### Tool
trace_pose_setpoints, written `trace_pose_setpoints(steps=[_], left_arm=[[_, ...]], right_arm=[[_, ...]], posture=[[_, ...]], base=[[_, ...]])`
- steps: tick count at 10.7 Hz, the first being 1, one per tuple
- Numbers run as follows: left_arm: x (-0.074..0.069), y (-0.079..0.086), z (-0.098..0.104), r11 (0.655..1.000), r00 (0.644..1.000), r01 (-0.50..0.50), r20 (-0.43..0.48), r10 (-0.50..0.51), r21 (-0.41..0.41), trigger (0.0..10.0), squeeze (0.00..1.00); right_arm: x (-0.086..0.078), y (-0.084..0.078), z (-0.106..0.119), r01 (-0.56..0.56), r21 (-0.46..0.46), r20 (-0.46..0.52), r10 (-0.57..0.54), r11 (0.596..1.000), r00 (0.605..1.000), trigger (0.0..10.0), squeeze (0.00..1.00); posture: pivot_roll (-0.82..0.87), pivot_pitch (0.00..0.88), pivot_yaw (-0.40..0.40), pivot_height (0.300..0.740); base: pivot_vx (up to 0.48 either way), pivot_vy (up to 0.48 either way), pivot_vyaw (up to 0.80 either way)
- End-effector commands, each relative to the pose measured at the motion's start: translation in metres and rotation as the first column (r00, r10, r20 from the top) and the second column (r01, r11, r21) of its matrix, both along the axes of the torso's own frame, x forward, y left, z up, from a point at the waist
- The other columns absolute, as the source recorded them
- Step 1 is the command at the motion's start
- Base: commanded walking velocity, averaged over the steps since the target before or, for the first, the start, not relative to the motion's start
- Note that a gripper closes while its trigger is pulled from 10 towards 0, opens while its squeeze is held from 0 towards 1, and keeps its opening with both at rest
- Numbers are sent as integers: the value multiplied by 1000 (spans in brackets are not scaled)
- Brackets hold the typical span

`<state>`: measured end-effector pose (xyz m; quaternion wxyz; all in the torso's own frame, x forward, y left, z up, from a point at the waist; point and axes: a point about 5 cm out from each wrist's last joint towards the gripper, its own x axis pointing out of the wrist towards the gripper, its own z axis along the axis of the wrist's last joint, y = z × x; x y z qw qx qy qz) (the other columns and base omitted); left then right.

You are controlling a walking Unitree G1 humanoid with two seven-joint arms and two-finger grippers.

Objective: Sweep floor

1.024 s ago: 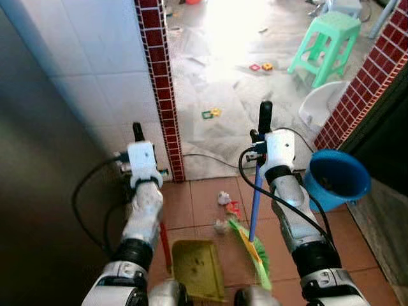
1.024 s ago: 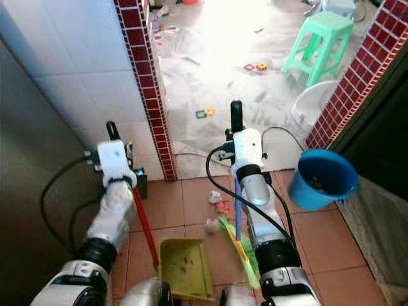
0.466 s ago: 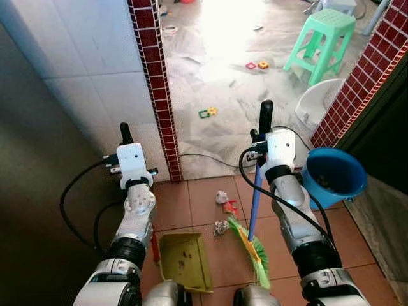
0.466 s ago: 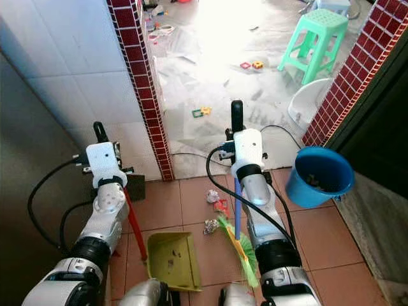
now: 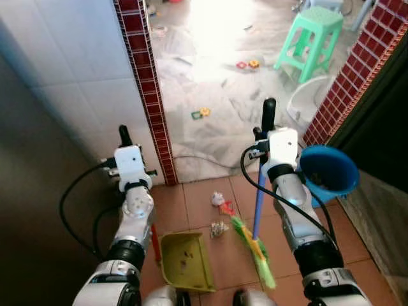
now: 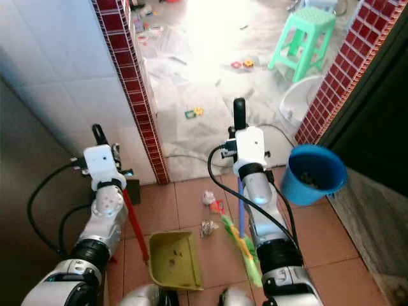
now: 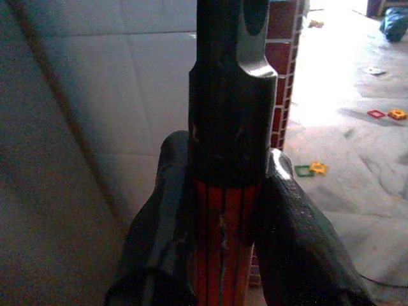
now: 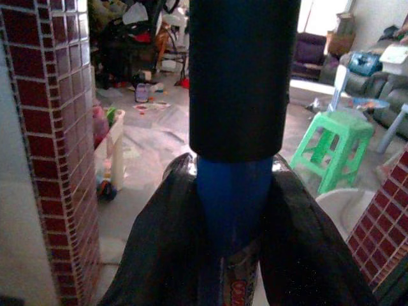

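My left gripper (image 5: 127, 155) is shut on the black-tipped red handle (image 7: 223, 223) of a yellow-green dustpan (image 5: 185, 259). The dustpan lies on the terracotta tiles with a few crumbs in it. My right gripper (image 5: 270, 135) is shut on the blue handle (image 8: 233, 191) of a broom. Its green and yellow bristles (image 5: 256, 250) rest on the tiles to the right of the pan. A crumpled white scrap (image 5: 217, 199), a red scrap (image 5: 226, 208) and a grey wad (image 5: 220, 229) lie between the pan and the bristles.
A blue bucket (image 5: 329, 173) stands close to my right arm, by a red brick wall (image 5: 354, 76). A red brick pillar (image 5: 145, 95) and a white tiled wall are at the left. Beyond the doorway are a green stool (image 5: 307, 35), a white basin (image 5: 303, 105), small toys (image 5: 199, 114) and a floor cable (image 5: 204, 159).
The camera has shifted a little. My left gripper has moved left with the handle, and the dustpan has slid left and away from the bristles. The broom stays in about the same place.
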<state>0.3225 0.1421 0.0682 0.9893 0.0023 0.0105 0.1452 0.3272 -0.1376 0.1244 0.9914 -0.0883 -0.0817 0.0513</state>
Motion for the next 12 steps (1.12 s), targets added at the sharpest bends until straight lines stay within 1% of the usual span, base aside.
trace_pose_setpoints(steps=[1, 5, 7, 8, 9, 12], left_arm=[[0, 0, 0, 1000, 1000, 0, 9, 0, -3, 10000, 0], [0, 0, -1, 1000, 1000, -14, 16, 14, -12, 10000, 0], [0, 2, -1, 999, 999, -39, 9, 39, 7, 10000, 0], [0, 5, -1, 999, 999, -50, 11, 50, 8, 10000, 0], [0, 9, -1, 996, 996, -90, 6, 90, 29, 10000, 0], [-1, 21, -1, 984, 986, -164, 5, 164, 71, 10000, 0]], right_arm=[[5, 3, 23, -5, -17, 95, 7, 1000, 995, 10000, 0], [10, 2, 34, -14, -32, 146, 19, 999, 989, 10000, 0], [16, -2, 41, -5, -38, 160, 11, 999, 987, 10000, 0], [18, -2, 43, -10, -56, 169, 19, 998, 985, 10000, 0], [18, -1, 44, -21, -66, 174, 32, 998, 984, 10000, 0], [20, 2, 44, -32, -62, 181, 43, 998, 983, 10000, 0]], posture=[[-106, 81, 52, 740], [-104, 64, 49, 740], [-106, 57, 49, 740], [-104, 54, 48, 740], [-104, 55, 49, 740], [-105, 59, 51, 740]], base=[[442, 0, 0], [460, 0, 0], [251, 0, 0], [0, 0, 0], [0, 0, 0], [0, 0, 658]])
